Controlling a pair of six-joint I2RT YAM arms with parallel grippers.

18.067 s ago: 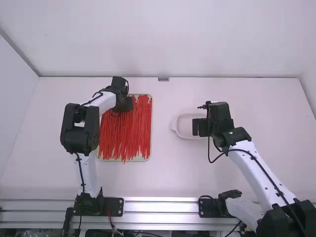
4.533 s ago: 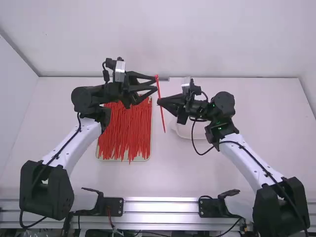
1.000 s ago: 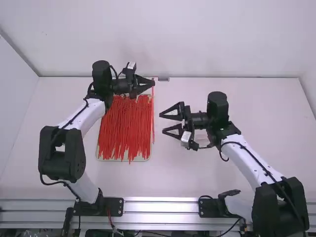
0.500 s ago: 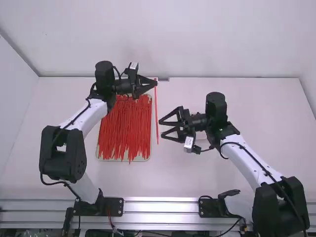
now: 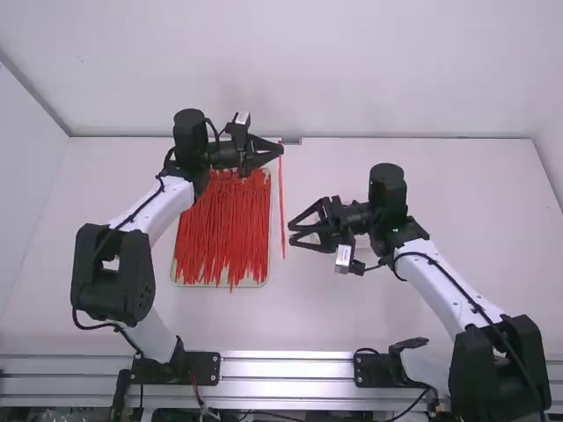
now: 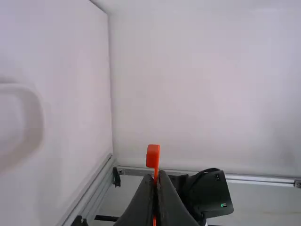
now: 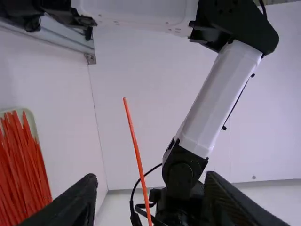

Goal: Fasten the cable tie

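Left tool pinches cable tie

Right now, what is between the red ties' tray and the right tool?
One red tie, held by the left tool; the high view shows it between tray and right tool.

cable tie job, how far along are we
Done: one red cable tie is out of the pile of cable ties, pinched just below its head by the left gripper and sticking out level. In hand: the right gripper sits open close to the tie's tail end, not gripping it. Left: grab the tail, bend it into a loop and thread it through the head.
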